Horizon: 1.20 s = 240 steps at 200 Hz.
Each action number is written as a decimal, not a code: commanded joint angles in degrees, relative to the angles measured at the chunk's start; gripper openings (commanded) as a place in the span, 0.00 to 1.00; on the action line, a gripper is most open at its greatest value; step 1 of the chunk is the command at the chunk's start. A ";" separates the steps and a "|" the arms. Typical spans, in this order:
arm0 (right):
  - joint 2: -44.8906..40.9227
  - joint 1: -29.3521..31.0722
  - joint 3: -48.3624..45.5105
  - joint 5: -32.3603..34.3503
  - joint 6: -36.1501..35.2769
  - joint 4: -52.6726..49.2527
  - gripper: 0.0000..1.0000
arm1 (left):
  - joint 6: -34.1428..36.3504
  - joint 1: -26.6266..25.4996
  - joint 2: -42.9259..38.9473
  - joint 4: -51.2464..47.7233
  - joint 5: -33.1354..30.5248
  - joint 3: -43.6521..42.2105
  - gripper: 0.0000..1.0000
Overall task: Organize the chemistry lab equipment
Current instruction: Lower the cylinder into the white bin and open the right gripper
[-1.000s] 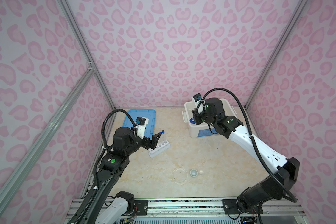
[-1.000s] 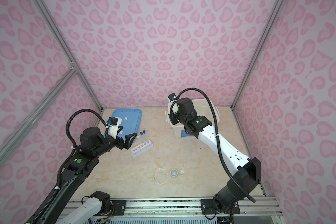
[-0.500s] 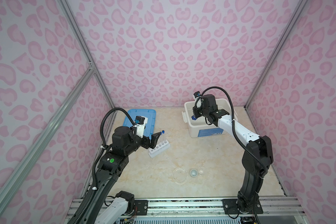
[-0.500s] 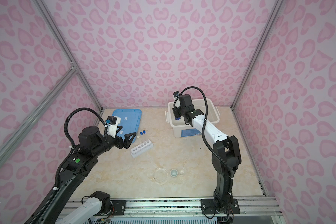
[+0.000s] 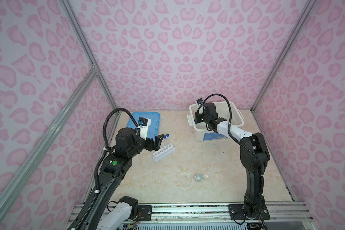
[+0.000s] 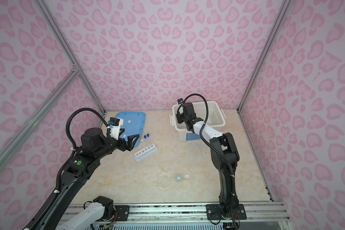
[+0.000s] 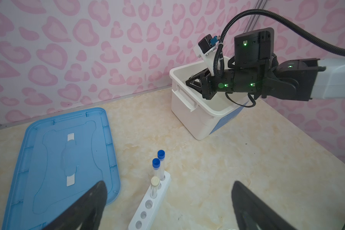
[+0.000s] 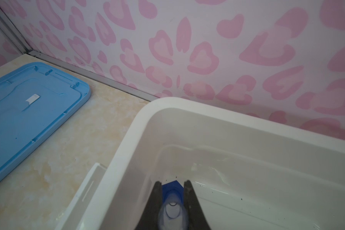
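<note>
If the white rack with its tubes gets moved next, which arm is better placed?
Left. The left pincer hangs open beside the rack, while the right pincer is shut on the blue-based cylinder inside the white bin.

On worktop [image 5: 207, 159]: lid [image 5: 154, 123] back left; bin [image 5: 199, 135] back right, cylinder [image 8: 172, 211] inside. Rack [image 5: 163, 154] beside lid's near right corner, test tubes [image 5: 165, 142] upright in far holes. Front centre: petri dish [image 5: 184, 179], cup [image 5: 199, 177] just right.
</note>
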 commanded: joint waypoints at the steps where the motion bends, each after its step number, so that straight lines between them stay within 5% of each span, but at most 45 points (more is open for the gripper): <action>1: 1.58 -0.35 0.49 -0.72 -0.15 3.06 0.13 | -0.33 -0.06 0.35 -0.10 -0.60 0.77 0.99; 240: 11.01 -0.82 5.71 -4.17 -1.78 1.17 0.13 | -0.20 -0.32 2.07 0.23 -2.00 -0.55 0.99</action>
